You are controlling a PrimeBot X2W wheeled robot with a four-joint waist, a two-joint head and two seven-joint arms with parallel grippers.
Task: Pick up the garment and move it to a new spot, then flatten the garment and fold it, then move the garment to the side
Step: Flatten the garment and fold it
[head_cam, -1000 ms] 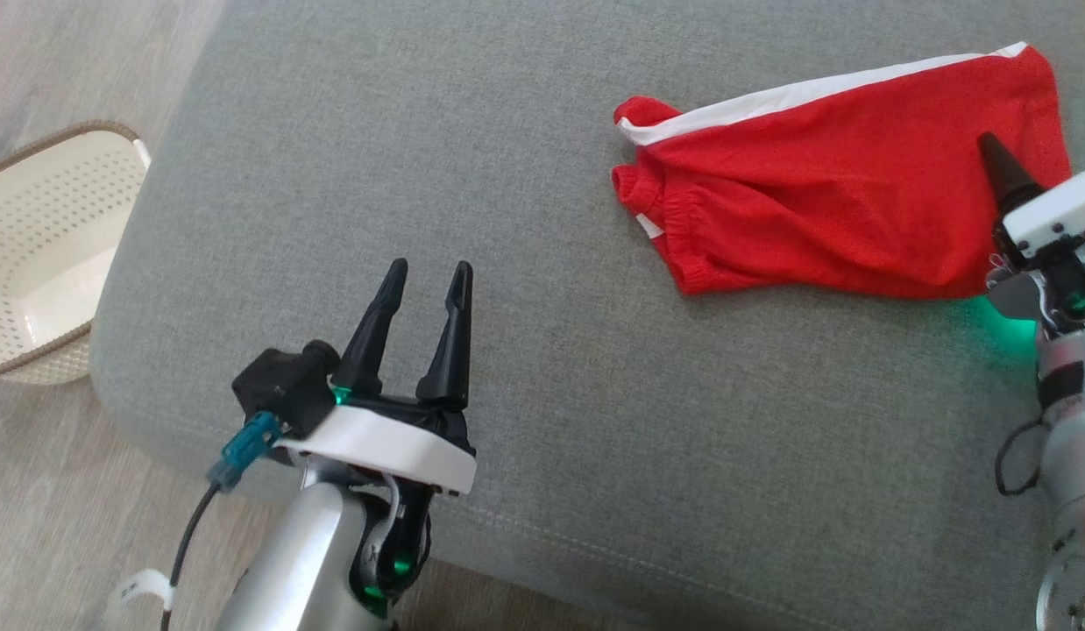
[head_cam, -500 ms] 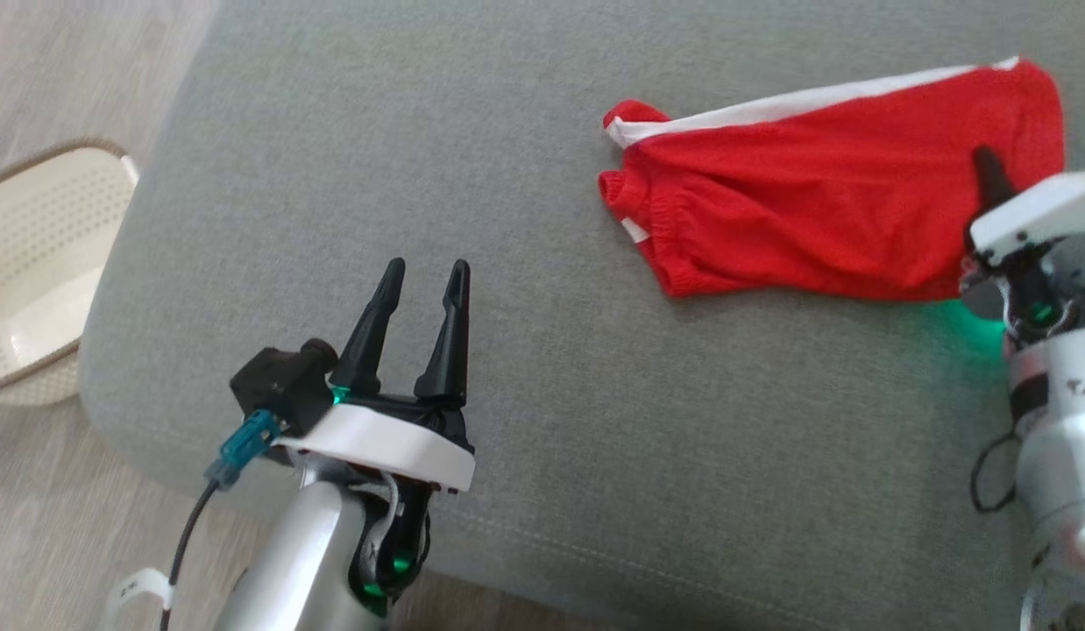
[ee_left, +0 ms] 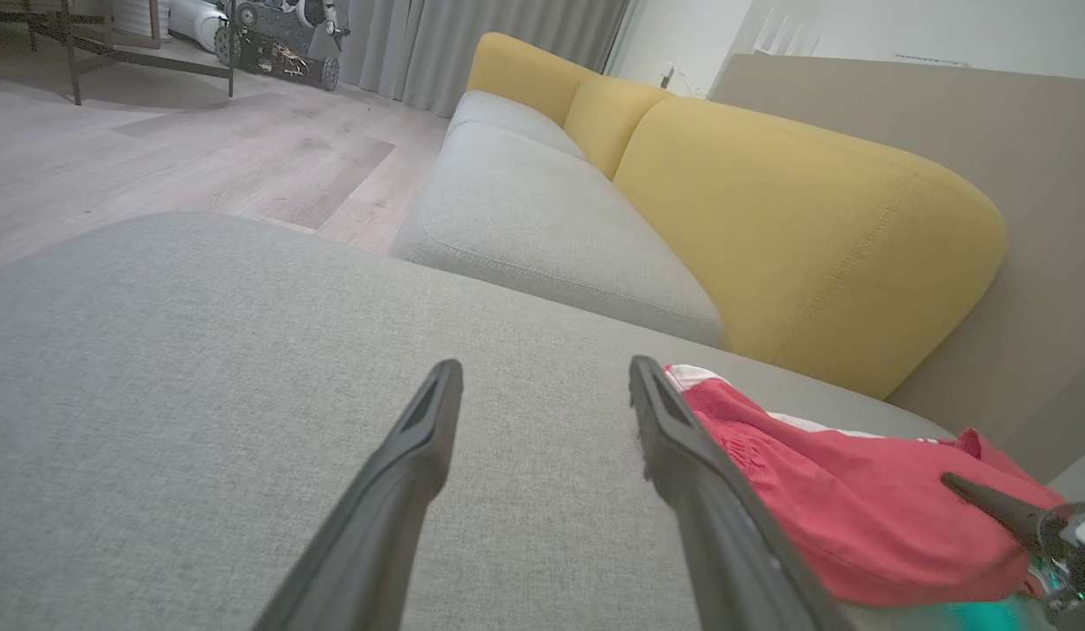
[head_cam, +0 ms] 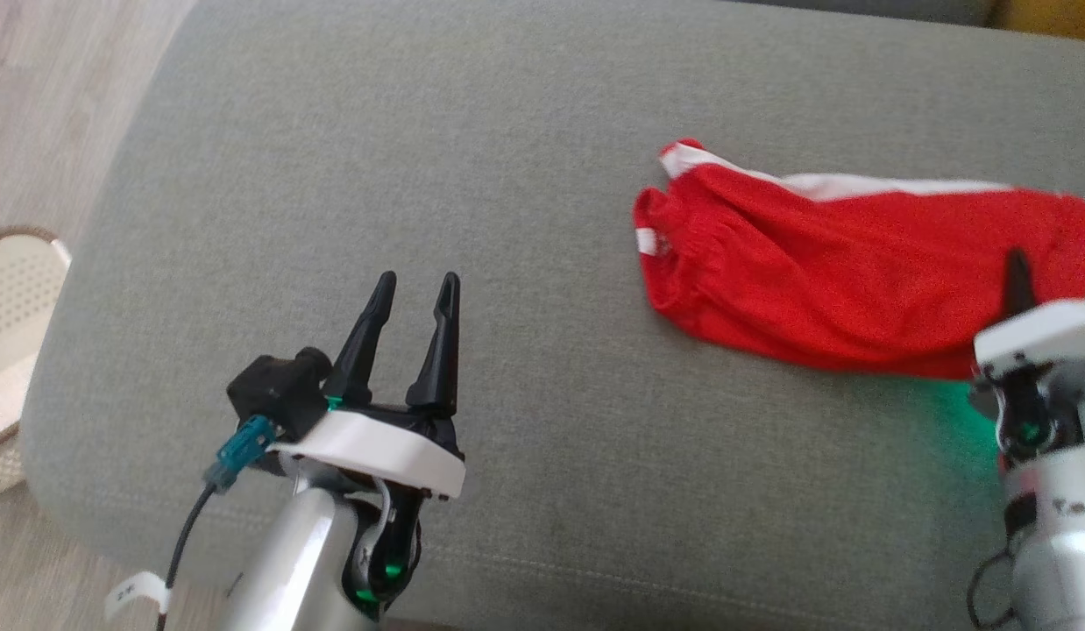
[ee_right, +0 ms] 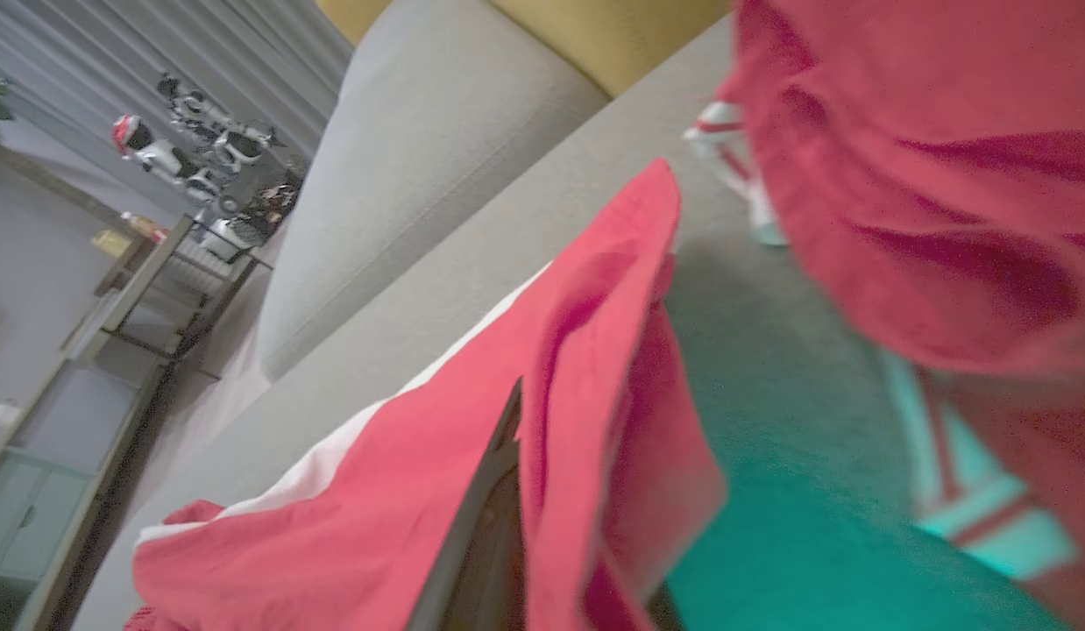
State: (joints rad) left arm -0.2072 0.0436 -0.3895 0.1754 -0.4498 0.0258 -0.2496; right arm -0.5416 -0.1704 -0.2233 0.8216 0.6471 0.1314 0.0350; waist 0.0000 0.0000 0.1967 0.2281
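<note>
The garment (head_cam: 823, 272) is red shorts with a white side stripe, lying on the grey sofa seat (head_cam: 507, 175) to the right. My right gripper (head_cam: 1018, 267) is at the garment's right end, shut on a fold of the red cloth. In the right wrist view the dark finger (ee_right: 503, 438) is pressed into the garment (ee_right: 376, 491), which wraps over it. My left gripper (head_cam: 416, 282) hovers open over bare seat at the lower left, holding nothing. The left wrist view looks between the left gripper (ee_left: 542, 377) fingers to bare seat, with the garment (ee_left: 858, 517) and the right gripper (ee_left: 976, 492) off to the right.
A perforated white basket (head_cam: 12, 289) stands on the wood floor left of the seat. Yellow back cushions (ee_left: 770, 219) rise behind it. More red cloth with striped trim (ee_right: 946, 175) hangs at the upper right of the right wrist view; whether it is the same garment I cannot tell.
My right gripper has shut on the garment's right end, and the cloth has drawn into a narrower shape. The head view has shifted. The left gripper keeps its pose.
</note>
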